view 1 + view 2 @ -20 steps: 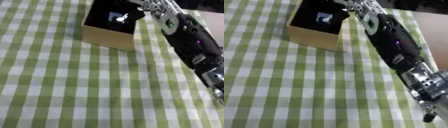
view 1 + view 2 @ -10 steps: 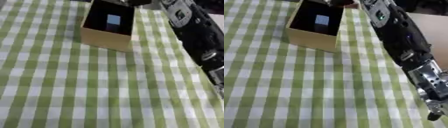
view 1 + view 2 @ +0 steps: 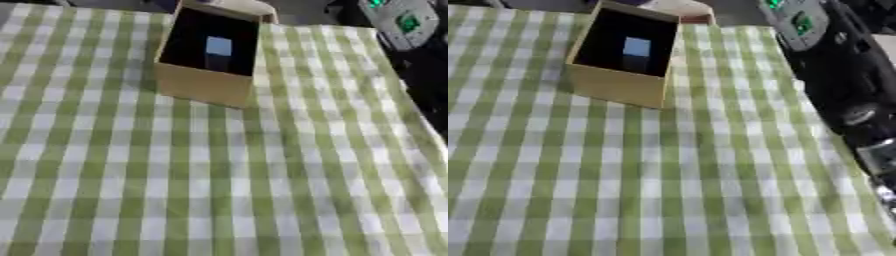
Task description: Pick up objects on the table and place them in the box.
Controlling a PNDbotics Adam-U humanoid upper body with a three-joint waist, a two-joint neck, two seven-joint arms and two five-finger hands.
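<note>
A pale block (image 3: 218, 46) lies inside the box (image 3: 203, 86) near the table's (image 3: 219, 190) far edge, seemingly deposited. Only the right arm (image 3: 846, 80) is seen; neither hand's state can be told.

Green-and-white checked tablecloth (image 3: 175, 175) fills most of the frame. Tan cardboard box (image 3: 203, 88) at upper centre, black inside, with a pale blue block (image 3: 218, 46) in it. Right arm (image 3: 842, 75) along the right edge is black with silver joints, with a grey panel at upper right showing small green lights.
</note>
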